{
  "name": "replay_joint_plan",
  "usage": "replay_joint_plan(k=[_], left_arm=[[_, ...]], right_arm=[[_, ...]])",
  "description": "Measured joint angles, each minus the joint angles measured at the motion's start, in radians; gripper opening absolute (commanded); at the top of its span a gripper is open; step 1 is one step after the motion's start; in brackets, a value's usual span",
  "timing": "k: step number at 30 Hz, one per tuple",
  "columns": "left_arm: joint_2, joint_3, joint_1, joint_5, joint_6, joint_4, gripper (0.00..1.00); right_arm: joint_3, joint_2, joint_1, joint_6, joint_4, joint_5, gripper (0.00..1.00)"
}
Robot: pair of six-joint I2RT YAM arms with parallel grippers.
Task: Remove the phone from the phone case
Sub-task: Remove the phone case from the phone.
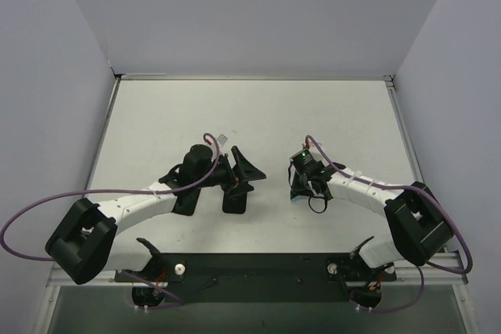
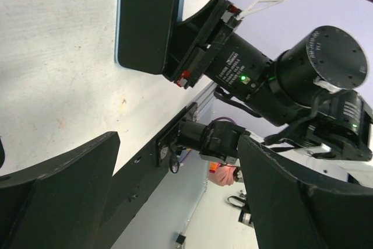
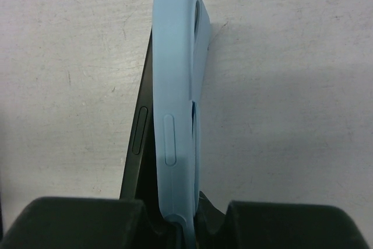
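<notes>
The right hand point(image 3: 180, 221) was closed, and the lower end of the light blue phone case point(image 3: 178, 86) was pinched between its two dark fingers, with the phone point(image 3: 141, 135) trapped in the same grip. The pair was held edge-on to the wrist camera, probably so that the seam between case and phone was presented for working. Along that seam the dark side of the phone, with its long button, was seen lying outside the blue wall. At the far end the case was curled over the phone's corner, so the phone was judged to be only partly freed and not yet out.

Beyond the held pair, the pale desk point(image 3: 291, 56) was seen. Whether the far end of the case was touching it could not be told.

The left hand point(image 2: 178, 141) was held wide open with nothing between its fingers. It was pointed toward the right hand from just beside it, so that the phone's dark face was framed ahead of its fingers. This stance was judged to be a readiness to take the loosened phone while the case was kept clamped.
</notes>
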Motion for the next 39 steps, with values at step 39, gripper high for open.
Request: replay_joint_plan(k=[39], left_arm=[[0.492,0.476,-0.112,-0.178,0.203,-0.402,0.59]], right_arm=[[-0.044,-0.019,0.134,-0.049,0.171,-0.165,0.0]])
